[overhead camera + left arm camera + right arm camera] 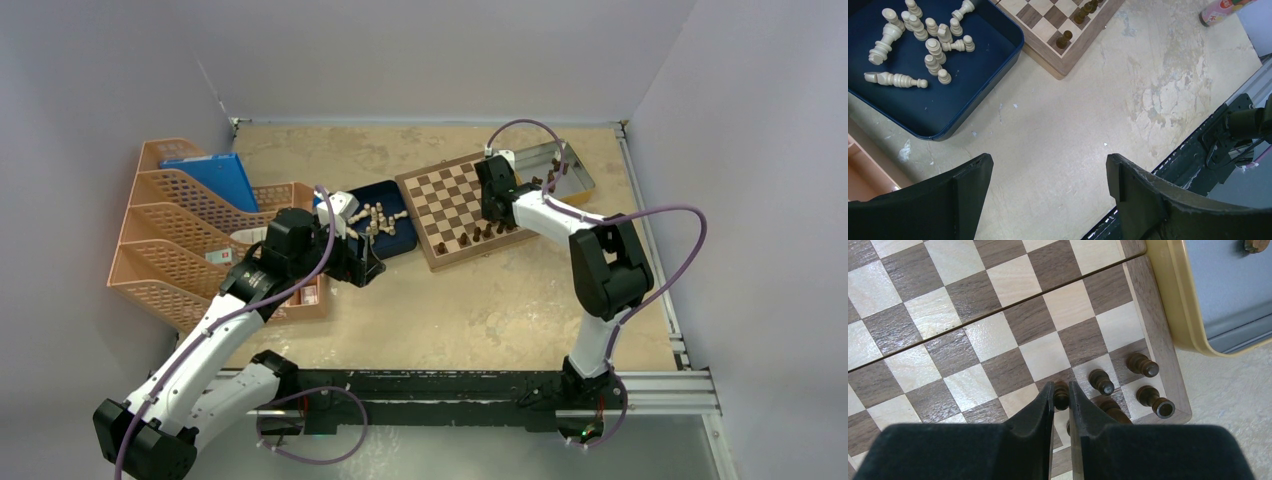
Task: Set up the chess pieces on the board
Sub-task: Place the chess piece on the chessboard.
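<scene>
The wooden chessboard (455, 205) lies at the table's back centre. My right gripper (1061, 390) is shut on a dark brown pawn (1061, 394), held upright over a square near the board's corner (1168, 355). Beside it stand other dark pieces: a pawn (1101, 381), another (1143, 364) and a rook (1154, 401). In the top view the right gripper (492, 210) is over the board's right side. My left gripper (1048, 175) is open and empty over bare table; in the top view it (365, 268) is just in front of the dark blue tray (395, 245) holding several cream pieces (930, 45).
A silver metal tin (560, 170) with a few dark pieces sits right of the board; its gold rim (1178, 300) shows in the right wrist view. Orange file racks (180, 230) with a blue folder stand at the left. A black rail (450, 385) runs along the near edge.
</scene>
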You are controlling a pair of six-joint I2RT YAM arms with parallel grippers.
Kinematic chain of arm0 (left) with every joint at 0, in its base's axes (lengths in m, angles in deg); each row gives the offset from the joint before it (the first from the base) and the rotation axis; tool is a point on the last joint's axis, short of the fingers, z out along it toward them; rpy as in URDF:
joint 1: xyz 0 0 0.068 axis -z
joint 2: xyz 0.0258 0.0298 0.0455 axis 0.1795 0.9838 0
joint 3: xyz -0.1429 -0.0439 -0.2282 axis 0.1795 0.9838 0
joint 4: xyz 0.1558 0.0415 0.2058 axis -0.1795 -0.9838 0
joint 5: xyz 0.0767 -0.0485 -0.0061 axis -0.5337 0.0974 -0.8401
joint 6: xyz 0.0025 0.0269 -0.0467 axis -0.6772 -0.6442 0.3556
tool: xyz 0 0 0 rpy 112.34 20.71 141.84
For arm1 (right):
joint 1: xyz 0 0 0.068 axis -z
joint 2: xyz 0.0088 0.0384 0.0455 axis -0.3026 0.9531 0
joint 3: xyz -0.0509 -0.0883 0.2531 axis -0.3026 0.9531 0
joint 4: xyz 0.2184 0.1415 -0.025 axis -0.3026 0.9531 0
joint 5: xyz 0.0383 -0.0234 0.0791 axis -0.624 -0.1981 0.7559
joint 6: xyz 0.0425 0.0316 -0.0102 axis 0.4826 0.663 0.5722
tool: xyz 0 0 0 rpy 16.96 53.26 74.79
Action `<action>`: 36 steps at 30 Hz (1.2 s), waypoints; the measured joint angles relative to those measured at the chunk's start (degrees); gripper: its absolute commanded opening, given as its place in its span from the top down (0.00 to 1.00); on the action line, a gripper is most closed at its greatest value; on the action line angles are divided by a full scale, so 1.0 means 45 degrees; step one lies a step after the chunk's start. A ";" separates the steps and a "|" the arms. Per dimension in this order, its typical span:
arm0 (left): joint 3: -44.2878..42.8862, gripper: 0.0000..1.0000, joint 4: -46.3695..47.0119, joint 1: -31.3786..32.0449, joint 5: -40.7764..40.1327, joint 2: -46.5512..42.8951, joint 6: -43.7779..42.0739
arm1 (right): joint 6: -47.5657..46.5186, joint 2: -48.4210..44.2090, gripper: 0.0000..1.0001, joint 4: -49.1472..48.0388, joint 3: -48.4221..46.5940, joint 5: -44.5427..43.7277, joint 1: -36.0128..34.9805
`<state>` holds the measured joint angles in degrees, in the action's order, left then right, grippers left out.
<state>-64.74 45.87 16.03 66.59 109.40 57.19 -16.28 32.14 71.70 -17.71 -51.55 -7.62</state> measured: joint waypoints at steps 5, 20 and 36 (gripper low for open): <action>0.0000 0.16 0.0000 0.0000 0.0000 0.0000 -0.0005 | 0.0005 0.0000 0.82 0.0000 0.0000 0.0024 0.0000; 0.0000 0.16 0.0000 0.0000 0.0000 0.0000 0.0000 | 0.0121 0.0000 0.74 0.0010 0.0000 0.0199 0.0000; 0.0000 0.16 -0.0005 0.0000 0.0000 0.0000 0.0000 | 0.0296 -0.0505 0.73 -0.0704 -0.1574 -0.0777 0.0641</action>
<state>-64.74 45.85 16.03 66.59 109.40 57.19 -14.95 29.87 68.53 -24.79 -55.05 -4.73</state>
